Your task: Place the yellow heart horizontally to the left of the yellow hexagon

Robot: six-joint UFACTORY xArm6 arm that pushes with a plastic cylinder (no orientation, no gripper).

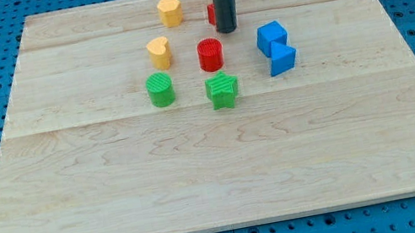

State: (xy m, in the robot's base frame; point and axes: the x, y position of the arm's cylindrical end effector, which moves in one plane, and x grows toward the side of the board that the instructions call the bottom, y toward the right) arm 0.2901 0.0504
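The yellow heart (159, 52) lies on the wooden board (225, 165), below and a little left of the yellow hexagon (169, 11) near the view's top. My tip (227, 30) stands to the right of both, just above and right of the red cylinder (210, 53). It is apart from the heart by about a block's width and more. A red block (212, 14) is mostly hidden behind the rod.
A green cylinder (160, 89) sits below the heart and a green star (222, 90) below the red cylinder. Two blue blocks (272, 37) (282, 58) sit touching at the right. Blue pegboard surrounds the board.
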